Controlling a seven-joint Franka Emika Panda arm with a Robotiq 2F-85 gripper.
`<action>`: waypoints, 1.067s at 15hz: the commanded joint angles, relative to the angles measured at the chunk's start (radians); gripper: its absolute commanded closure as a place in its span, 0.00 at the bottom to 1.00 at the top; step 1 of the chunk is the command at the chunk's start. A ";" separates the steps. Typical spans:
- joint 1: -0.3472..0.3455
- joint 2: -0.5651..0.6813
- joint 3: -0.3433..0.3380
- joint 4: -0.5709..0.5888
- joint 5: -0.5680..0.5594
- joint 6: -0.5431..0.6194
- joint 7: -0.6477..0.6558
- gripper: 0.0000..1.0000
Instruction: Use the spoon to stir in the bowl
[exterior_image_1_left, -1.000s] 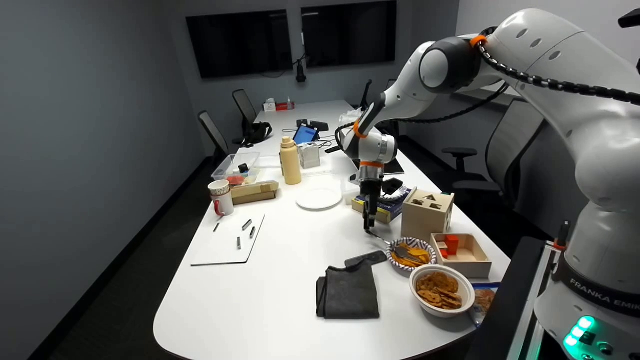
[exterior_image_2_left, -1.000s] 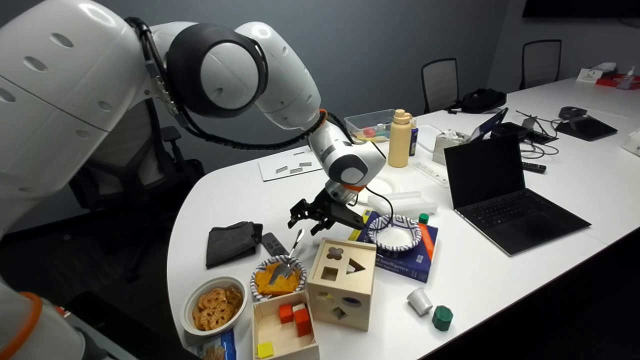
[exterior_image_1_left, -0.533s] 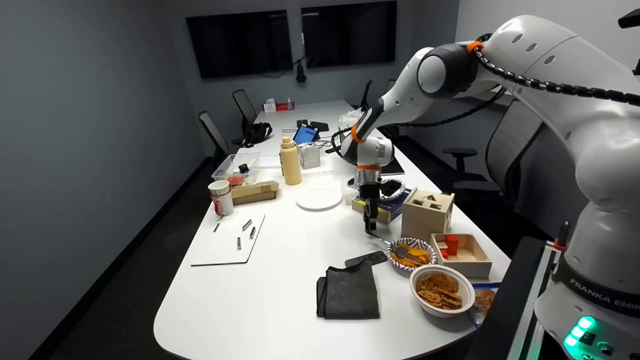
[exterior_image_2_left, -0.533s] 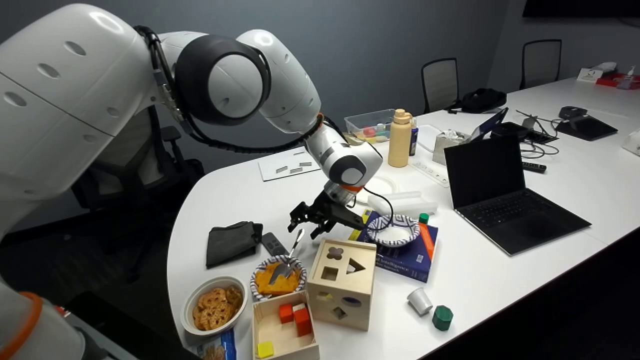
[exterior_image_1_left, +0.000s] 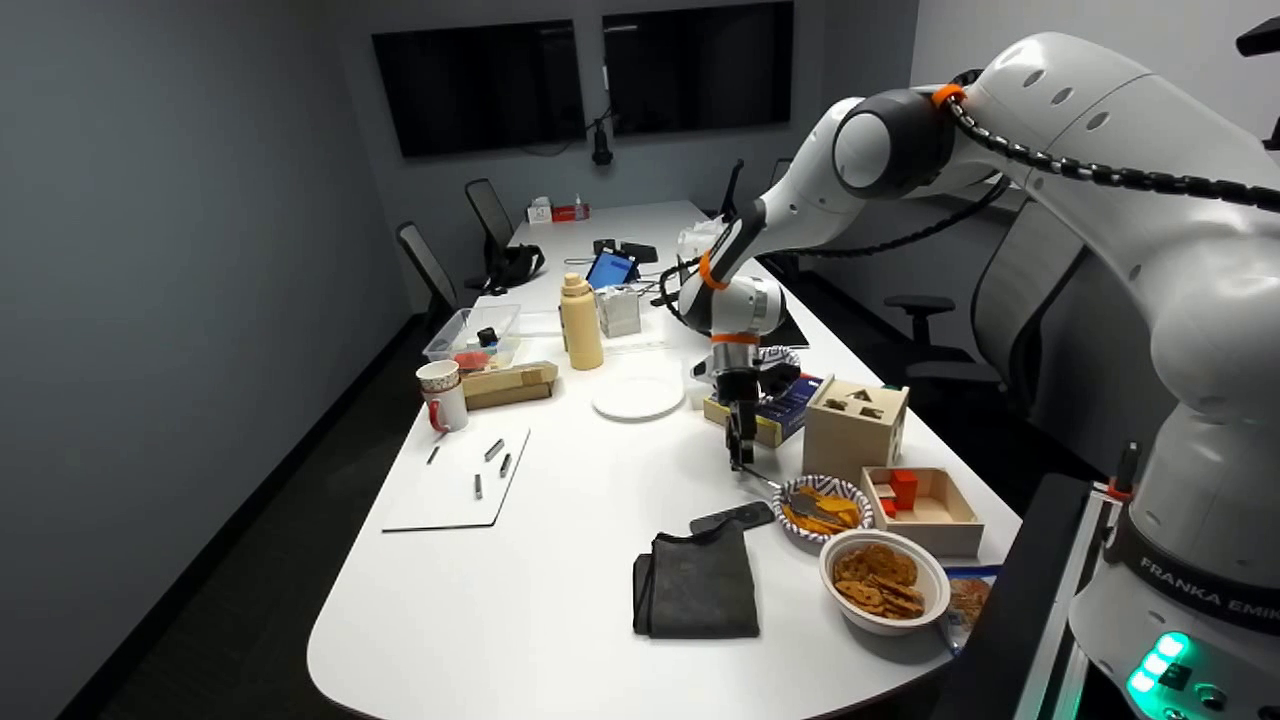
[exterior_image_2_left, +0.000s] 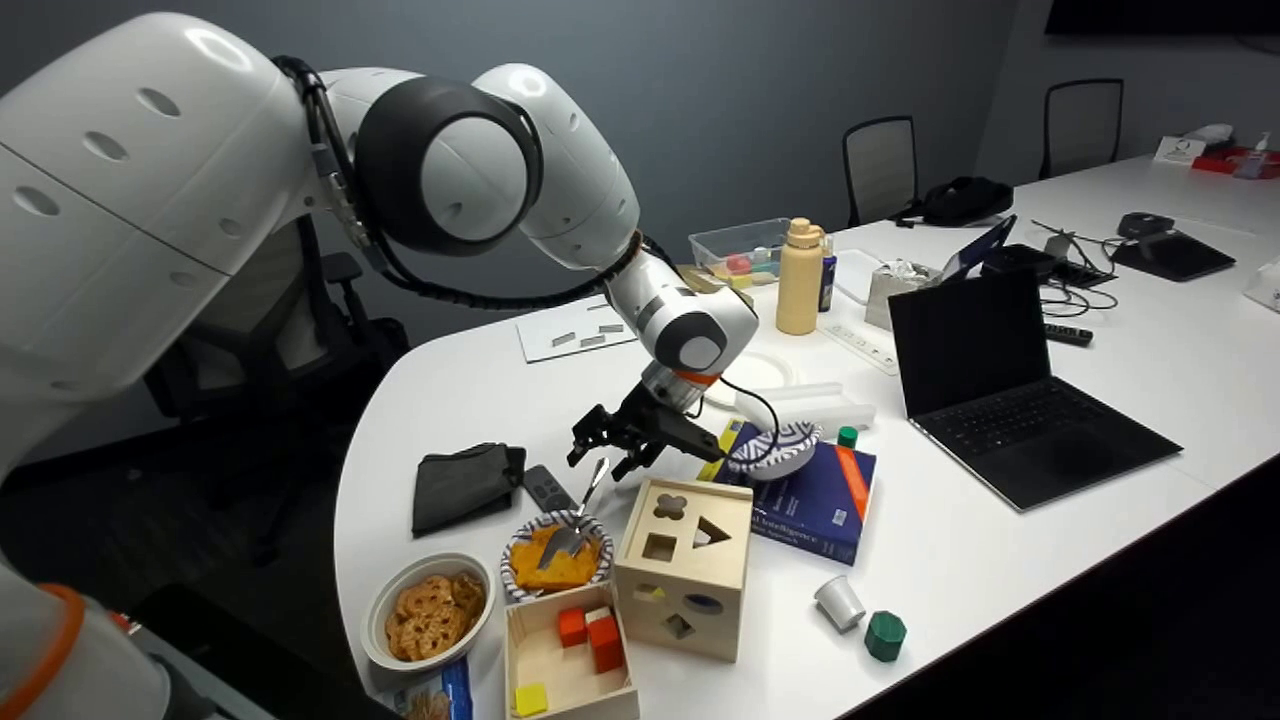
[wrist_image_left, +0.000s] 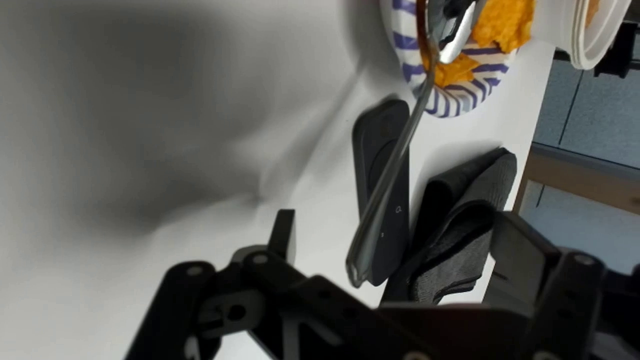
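Note:
The bowl, small with a patterned rim and orange chips, stands on the table in both exterior views (exterior_image_1_left: 787, 524) (exterior_image_2_left: 508, 568) and at the top of the wrist view (wrist_image_left: 452, 102). The metal spoon (exterior_image_2_left: 592, 487) rests with its head in the bowl and its handle sticking out past the rim; it also shows in an exterior view (exterior_image_1_left: 762, 479) and the wrist view (wrist_image_left: 390, 182). My gripper (exterior_image_1_left: 741, 463) is open in both exterior views (exterior_image_2_left: 597, 462). In the wrist view (wrist_image_left: 402, 242) the handle's end lies between the spread fingers, with gaps on both sides.
A larger white bowl of crisps (exterior_image_2_left: 378, 620), a wooden tray (exterior_image_2_left: 572, 700) and a wooden shape box (exterior_image_2_left: 685, 570) stand close by. A black remote (wrist_image_left: 382, 150) and dark cloth (wrist_image_left: 460, 255) lie alongside. Another patterned bowl (exterior_image_2_left: 775, 462) sits tilted on a blue book (exterior_image_2_left: 830, 500).
My gripper has moved slightly down and its wrist has shifted a little. The patterned bowl on the book has shifted and tilted beside the wrist. The spoon and the chip bowl have not moved.

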 joint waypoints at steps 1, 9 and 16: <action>-0.016 0.023 0.018 0.039 -0.019 -0.047 0.020 0.00; -0.019 0.025 0.016 0.043 -0.019 -0.082 0.018 0.34; -0.019 0.031 0.015 0.055 -0.017 -0.098 0.020 0.89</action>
